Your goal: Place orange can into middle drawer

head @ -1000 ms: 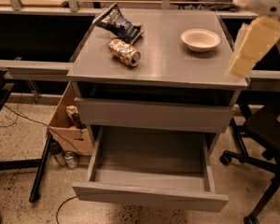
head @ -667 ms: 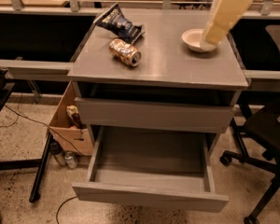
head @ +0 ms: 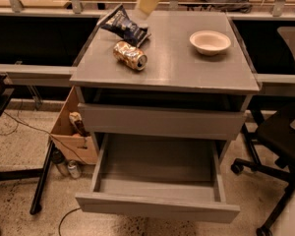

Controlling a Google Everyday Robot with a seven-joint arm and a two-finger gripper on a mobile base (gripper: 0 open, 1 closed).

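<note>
The orange can (head: 130,55) lies on its side on the grey cabinet top (head: 187,73), left of centre, just in front of a dark blue snack bag (head: 124,26). The middle drawer (head: 157,208) is pulled out below the shut upper drawer front (head: 162,122), and its inside looks bare. Only a cream arm part shows at the top edge. My gripper (head: 143,10) is at its lower end, over the back of the snack bag, behind and above the can and apart from it.
A white bowl (head: 210,42) stands on the right rear of the cabinet top. A cardboard box (head: 69,134) and small cans (head: 69,168) sit on the floor at the left. A black office chair (head: 280,136) stands at the right. Cables lie on the floor.
The arm has swung left across the back of the cabinet, from the right edge past the bowl to above the snack bag. The can, bowl and drawer have not moved.
</note>
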